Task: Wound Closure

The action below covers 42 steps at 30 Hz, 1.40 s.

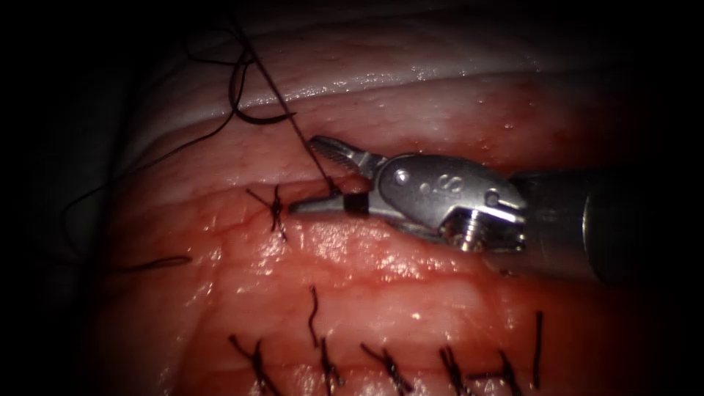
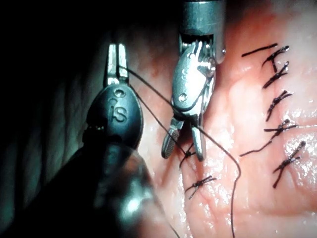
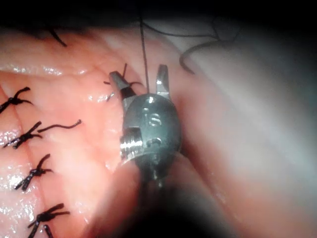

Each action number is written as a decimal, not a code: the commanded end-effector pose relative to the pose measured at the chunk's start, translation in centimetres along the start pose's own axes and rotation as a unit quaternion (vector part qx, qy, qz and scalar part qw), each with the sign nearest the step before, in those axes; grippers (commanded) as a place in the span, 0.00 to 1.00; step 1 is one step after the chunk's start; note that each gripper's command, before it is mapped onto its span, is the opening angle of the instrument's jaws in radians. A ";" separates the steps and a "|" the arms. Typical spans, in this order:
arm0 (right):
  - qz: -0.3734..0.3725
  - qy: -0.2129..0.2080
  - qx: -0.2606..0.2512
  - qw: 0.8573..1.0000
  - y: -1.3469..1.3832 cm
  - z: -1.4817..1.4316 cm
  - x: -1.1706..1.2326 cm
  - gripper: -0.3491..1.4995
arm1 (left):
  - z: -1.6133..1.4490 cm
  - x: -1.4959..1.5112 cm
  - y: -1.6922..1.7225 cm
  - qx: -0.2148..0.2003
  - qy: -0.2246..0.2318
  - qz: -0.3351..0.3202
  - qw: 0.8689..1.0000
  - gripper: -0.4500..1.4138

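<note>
Right tool (image 1: 312, 176) jaws are held wide apart astride the taut thread (image 1: 282, 103), nothing gripped. Left tool (image 2: 117, 62) is clamped on that thread. Needle (image 1: 253, 110) lies loose on tissue (image 1: 411, 293) beyond the knot (image 1: 276, 209). Risk: the cut lands too near the knot and it loosens.

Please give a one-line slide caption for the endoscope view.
Right tool, jaws open, straddles the taut thread above a knot on the tissue; curved needle lies free.

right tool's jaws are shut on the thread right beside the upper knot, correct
No. The right tool has its jaws open, with the thread running between them beside the knot; the endoscope view shows it. The left tool holds the thread; the needle lies free on the tissue.
</note>
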 end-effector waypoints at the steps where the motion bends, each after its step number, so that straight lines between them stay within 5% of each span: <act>1: -0.004 0.002 -0.002 1.000 -0.04 0.16 -0.01 0.64 | 0.05 -0.02 -0.03 0.000 0.001 0.001 1.000 0.00; 12: -0.018 0.023 -0.019 0.999 0.08 0.34 -0.07 0.64 | 0.03 0.03 0.02 -0.004 0.001 0.003 1.000 0.00; 24: -0.020 0.028 -0.027 0.999 0.02 0.48 -0.11 0.49 | 0.05 0.08 0.05 -0.004 0.003 0.004 1.000 0.00; 28: -0.021 0.028 -0.028 0.999 0.03 0.51 -0.13 0.37 | 0.04 0.09 0.07 -0.005 0.006 0.005 1.000 0.00; 30: -0.022 0.028 -0.029 0.999 0.07 0.53 -0.15 0.04 | 0.05 0.09 0.09 -0.006 0.006 0.006 1.000 0.00; 31: -0.022 0.028 -0.029 0.999 0.08 0.54 -0.15 0.00 | 0.05 0.09 0.09 -0.008 0.006 0.006 1.000 0.00; 39: 0.002 0.045 -0.045 0.998 0.09 0.45 -0.11 0.00 | 0.04 0.10 0.16 -0.011 0.006 0.009 1.000 0.00; 40: -0.028 0.045 -0.043 0.998 0.11 0.40 -0.11 0.46 | 0.04 0.10 0.19 -0.012 0.009 0.011 1.000 0.00; 41: -0.040 0.045 -0.038 0.997 0.14 0.33 -0.11 0.73 | 0.04 0.12 0.22 -0.013 0.012 0.012 1.000 0.00; 42: -0.048 0.045 -0.035 0.997 0.18 0.26 -0.11 0.81 | 0.04 0.13 0.24 -0.014 0.013 0.013 1.000 0.00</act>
